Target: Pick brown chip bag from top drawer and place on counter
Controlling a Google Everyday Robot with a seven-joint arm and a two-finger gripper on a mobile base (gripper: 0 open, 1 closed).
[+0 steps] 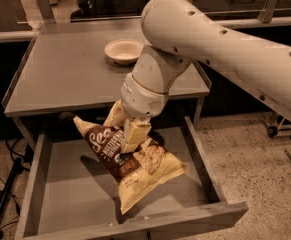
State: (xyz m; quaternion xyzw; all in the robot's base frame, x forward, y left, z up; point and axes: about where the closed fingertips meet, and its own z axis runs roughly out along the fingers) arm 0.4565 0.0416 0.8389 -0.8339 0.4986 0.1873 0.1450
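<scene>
The brown chip bag (130, 164) is dark brown with pale yellow ends and white lettering. It hangs tilted over the open top drawer (60, 184), its lower yellow end near the drawer's front board. My gripper (126, 131) comes down from the big white arm and is shut on the bag's upper middle, one pale finger (135, 136) lying across the lettering. The counter (65, 74) is the grey table top right above and behind the drawer.
A small pale bowl (124, 50) stands on the counter at the back middle. The white arm (225, 49) crosses from the right over the counter's right part. Dark cabinets with a pale rail (15, 34) run behind. A black stand leg (5, 194) is at left.
</scene>
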